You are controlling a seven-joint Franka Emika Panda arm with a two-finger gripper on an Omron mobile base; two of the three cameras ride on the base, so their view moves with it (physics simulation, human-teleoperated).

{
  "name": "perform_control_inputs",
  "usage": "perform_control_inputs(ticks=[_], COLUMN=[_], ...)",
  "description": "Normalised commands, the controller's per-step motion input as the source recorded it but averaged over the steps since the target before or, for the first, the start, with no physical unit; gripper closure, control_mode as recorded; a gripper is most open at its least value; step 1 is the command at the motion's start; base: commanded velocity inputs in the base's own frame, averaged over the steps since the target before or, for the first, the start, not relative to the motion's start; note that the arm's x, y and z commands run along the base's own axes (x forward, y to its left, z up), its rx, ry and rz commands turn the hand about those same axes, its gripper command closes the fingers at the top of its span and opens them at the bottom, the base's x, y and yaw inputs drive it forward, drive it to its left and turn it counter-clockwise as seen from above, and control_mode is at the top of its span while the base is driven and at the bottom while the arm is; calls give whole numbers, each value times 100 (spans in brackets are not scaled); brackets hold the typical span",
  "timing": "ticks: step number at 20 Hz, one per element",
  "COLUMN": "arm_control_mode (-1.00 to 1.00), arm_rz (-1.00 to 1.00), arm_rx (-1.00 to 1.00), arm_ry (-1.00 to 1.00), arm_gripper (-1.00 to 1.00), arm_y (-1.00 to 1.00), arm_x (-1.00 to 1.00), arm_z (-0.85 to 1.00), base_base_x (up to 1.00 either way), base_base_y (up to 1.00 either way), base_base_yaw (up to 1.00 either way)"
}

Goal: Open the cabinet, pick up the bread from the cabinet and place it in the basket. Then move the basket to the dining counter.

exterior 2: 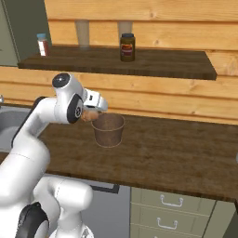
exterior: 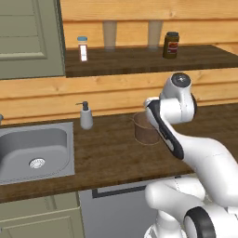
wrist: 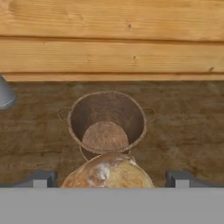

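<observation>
Gripping: gripper [exterior 2: 91, 114] closed on the bread [wrist: 107, 171], a finger at each side of the loaf.
Bread: held above the counter [exterior 2: 176, 153], just short of the basket's near rim.
Basket [exterior 2: 108, 129]: upright on the counter, mouth open, interior bare, standing near the wooden back wall.
Free room: bare counter right of the basket out to the front edge.
Shelf above: jar [exterior 2: 127, 47] and a small bottle [exterior: 82, 48].
Left side: soap dispenser [exterior: 86, 115] beside the sink [exterior: 35, 148].
</observation>
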Motion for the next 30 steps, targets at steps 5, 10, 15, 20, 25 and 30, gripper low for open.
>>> perform_control_inputs(ticks=[5,10,15,20,25,30], arm_control_mode=[-100,-100,-100,-100,-100,-100], arm_rz=[3,3,3,2,1,0], arm_rx=[0,0,0,0,0,0], arm_ry=[2,1,0,0,0,0], arm_gripper=[100,100,100,100,100,100], arm_y=[-2,-6,-13,-3,0,0], arm_x=[60,61,40,36,24,16], arm_z=[-40,-37,-26,-30,-31,-28], base_base_x=[0,0,0,0,0,0], base_base_y=[0,0,0,0,0,0], base_base_yaw=[0,0,0,0,0,0])
